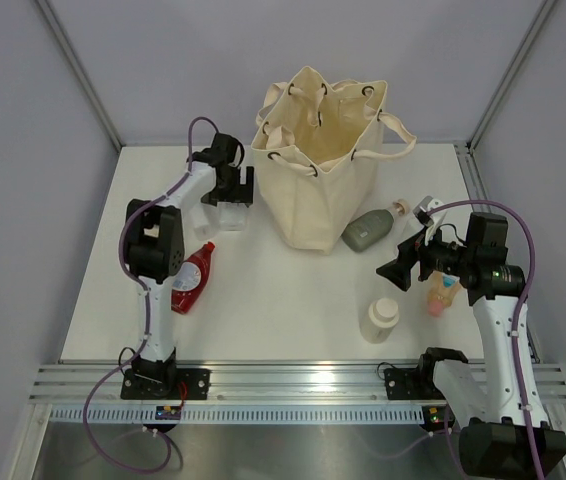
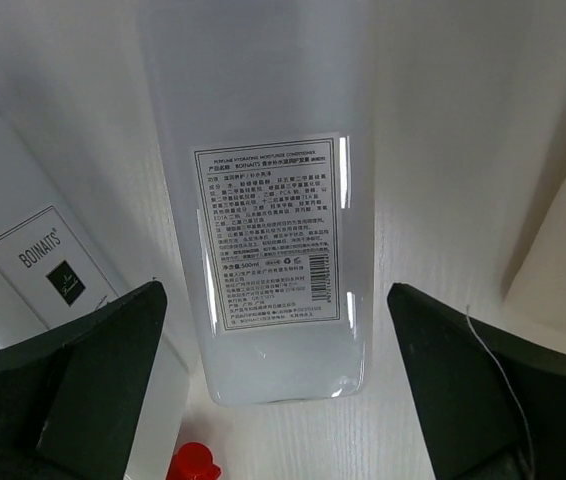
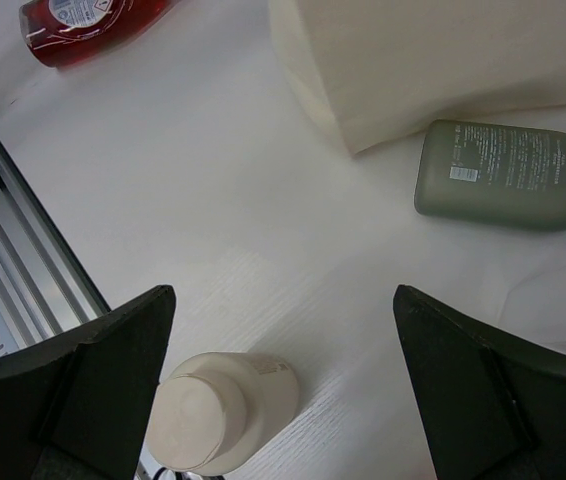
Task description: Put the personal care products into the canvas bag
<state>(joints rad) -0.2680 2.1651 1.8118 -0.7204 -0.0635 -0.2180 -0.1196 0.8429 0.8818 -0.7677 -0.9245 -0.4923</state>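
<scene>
under the left pincer [image 2: 275,340], jaws wide, lies a clear bottle [image 2: 278,200], a white one [image 2: 43,260] beside it, left of the bag [image 1: 318,190]. right pincer [image 3: 283,330], wide too, hangs over the cream bottle [image 3: 225,410]. grey-green bottle [image 3: 508,175] lies just beside the open-mouthed bag; red bottle [image 1: 193,278] on the table [image 1: 283,290].

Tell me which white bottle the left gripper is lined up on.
The translucent bottle with the printed label, centred between the left gripper's open fingers; the BOINAITS bottle lies beside one finger.
</scene>
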